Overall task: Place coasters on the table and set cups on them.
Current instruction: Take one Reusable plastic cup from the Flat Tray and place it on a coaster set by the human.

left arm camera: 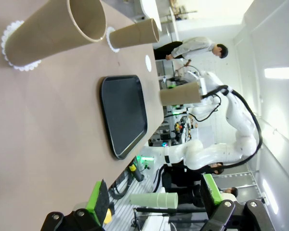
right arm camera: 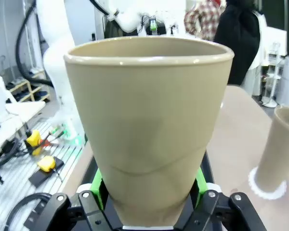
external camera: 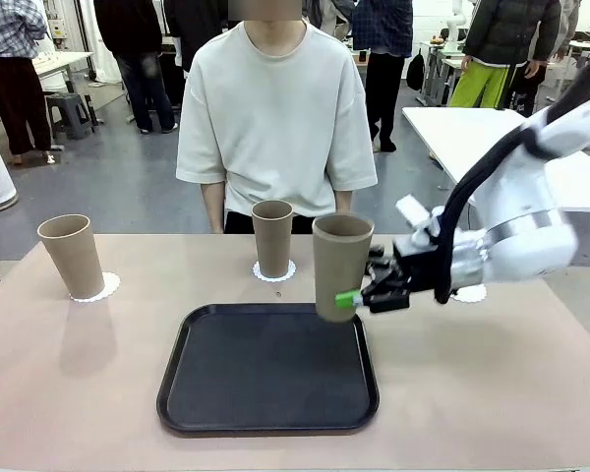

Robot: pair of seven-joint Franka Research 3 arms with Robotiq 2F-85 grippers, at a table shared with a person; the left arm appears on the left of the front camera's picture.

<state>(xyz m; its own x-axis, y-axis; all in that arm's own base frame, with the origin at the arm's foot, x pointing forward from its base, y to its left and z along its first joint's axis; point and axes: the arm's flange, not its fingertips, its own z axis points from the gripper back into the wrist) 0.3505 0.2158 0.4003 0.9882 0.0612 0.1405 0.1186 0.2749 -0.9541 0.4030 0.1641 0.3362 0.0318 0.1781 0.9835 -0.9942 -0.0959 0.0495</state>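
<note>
Two tan cups stand on white lacy coasters on the beige table [external camera: 59, 393]: one at the far left [external camera: 71, 256] on its coaster [external camera: 100, 288], one at the far centre [external camera: 272, 238] on its coaster [external camera: 274, 273]. A third cup [external camera: 341, 267] is upright over the tray's far right corner, with my right gripper [external camera: 359, 298] shut on its lower part; its green pads [right arm camera: 98, 185] press the cup [right arm camera: 149, 120]. A bare coaster [external camera: 469, 293] lies at the right, partly behind that arm. My left gripper [left arm camera: 154, 197] stands open, well back from the cup [left arm camera: 53, 29].
A black rounded tray [external camera: 267, 369] lies at the near centre of the table. A person in a white T-shirt [external camera: 275, 108] stands at the far edge behind the centre cup. A white table [external camera: 472, 128] stands at the back right.
</note>
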